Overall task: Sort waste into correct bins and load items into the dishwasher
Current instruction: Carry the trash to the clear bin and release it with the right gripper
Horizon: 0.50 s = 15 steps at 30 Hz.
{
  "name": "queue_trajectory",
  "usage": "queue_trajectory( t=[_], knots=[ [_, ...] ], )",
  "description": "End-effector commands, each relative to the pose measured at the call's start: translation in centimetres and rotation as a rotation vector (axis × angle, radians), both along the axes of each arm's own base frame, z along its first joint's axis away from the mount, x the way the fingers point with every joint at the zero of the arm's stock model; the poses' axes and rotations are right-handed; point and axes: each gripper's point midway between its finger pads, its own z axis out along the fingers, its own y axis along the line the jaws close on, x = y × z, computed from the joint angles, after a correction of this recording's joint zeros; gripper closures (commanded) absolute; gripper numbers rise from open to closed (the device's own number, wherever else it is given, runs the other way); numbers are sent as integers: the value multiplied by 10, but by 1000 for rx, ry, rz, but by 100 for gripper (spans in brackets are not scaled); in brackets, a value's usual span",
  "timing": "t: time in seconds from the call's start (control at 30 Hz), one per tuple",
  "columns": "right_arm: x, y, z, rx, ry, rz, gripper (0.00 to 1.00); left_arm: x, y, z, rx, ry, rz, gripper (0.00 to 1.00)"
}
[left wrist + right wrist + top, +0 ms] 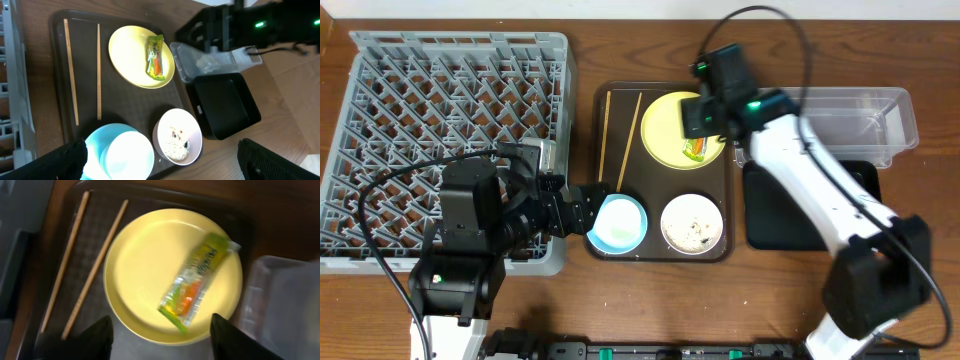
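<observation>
A green-and-orange wrapper (196, 283) (695, 150) lies on the yellow plate (145, 260) (670, 125). My right gripper (162, 340) (705, 112) hangs open well above the plate, nothing between its fingers. Two chopsticks (95, 270) (605, 130) lie left of the plate. The light blue bowl (620, 222) (120, 152) and a white bowl of rice grains (692, 224) (177, 137) sit at the tray's front. My left gripper (582, 208) (160, 167) is wide open high above the table. A white scrap (205, 62) lies in the clear tub (865, 125).
All the dishes rest on a dark brown serving tray (665, 95). The grey dish rack (450, 130) fills the left side, and my left arm lies over its front right corner. A black tray (810, 215) sits right of the serving tray, below the clear tub.
</observation>
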Motion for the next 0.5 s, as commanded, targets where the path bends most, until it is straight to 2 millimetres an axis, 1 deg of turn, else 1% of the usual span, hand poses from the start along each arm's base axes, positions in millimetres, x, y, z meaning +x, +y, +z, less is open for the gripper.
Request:
queue_trajectory(
  t=[0.0, 0.07, 0.13, 0.2, 0.27, 0.3, 0.33, 0.4, 0.43, 0.47],
  knots=[
    [9, -17, -46, -127, 35, -161, 39, 2, 1, 8, 5, -24, 3, 4],
    [14, -28, -69, -144, 59, -273, 41, 2, 1, 8, 5, -24, 3, 4],
    [19, -34, -87, -159, 72, -312, 43, 2, 1, 8, 5, -24, 3, 4],
    [24, -37, -105, -165, 84, -322, 43, 2, 1, 8, 5, -24, 3, 4],
    [27, -36, -116, -162, 91, -322, 42, 2, 1, 8, 5, -24, 3, 4],
    [28, -35, -122, -160, 96, -318, 44, 2, 1, 8, 5, -24, 3, 4],
    [28, -34, -126, -154, 103, -314, 50, 2, 1, 8, 5, -24, 3, 4],
    [27, -31, -130, -145, 114, -307, 75, 2, 1, 8, 5, -24, 3, 4],
    [27, -30, -131, -141, 119, -304, 92, 2, 1, 8, 5, -24, 3, 4],
    [26, -30, -131, -140, 122, -303, 99, 2, 1, 8, 5, -24, 3, 4]
  ],
)
